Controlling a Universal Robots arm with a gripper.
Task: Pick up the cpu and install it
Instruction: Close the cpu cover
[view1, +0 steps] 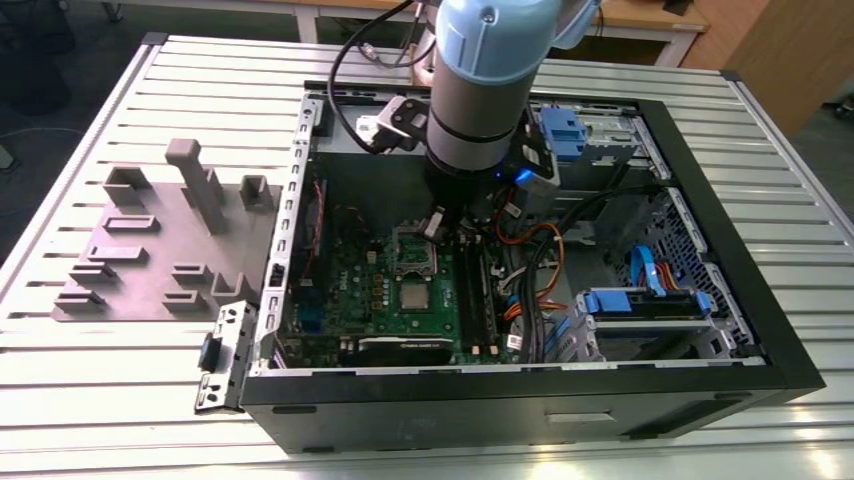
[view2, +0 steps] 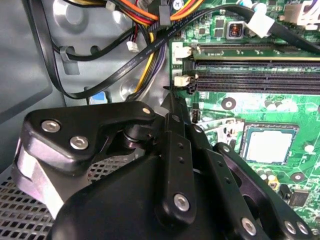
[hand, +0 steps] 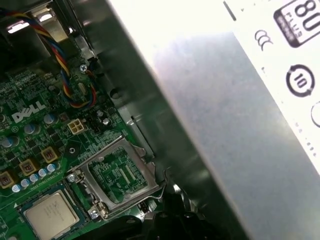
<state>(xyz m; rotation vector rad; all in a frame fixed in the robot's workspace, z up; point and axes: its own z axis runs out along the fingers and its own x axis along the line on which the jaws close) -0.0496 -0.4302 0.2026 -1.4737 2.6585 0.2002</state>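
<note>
The cpu (view1: 415, 296) is a small silver square lying flat in its socket on the green motherboard (view1: 354, 290), inside the open computer case. It also shows in both wrist views (view2: 267, 145) (hand: 50, 214). Next to it the silver socket frame (hand: 117, 172) stands flipped open, with green board visible through its window. My gripper (view1: 441, 225) hangs low over the board beside that frame, apart from the cpu. Its black fingers (view2: 171, 107) come together to a single tip with nothing between them.
Bundled cables (view1: 534, 260) and blue drive bays (view1: 641, 300) crowd the case on the exterior view's right. Memory slots (view2: 255, 80) run beside the socket. A bright metal box wall (hand: 225, 125) stands close by the gripper. Grey plastic blocks (view1: 160, 250) lie outside the case.
</note>
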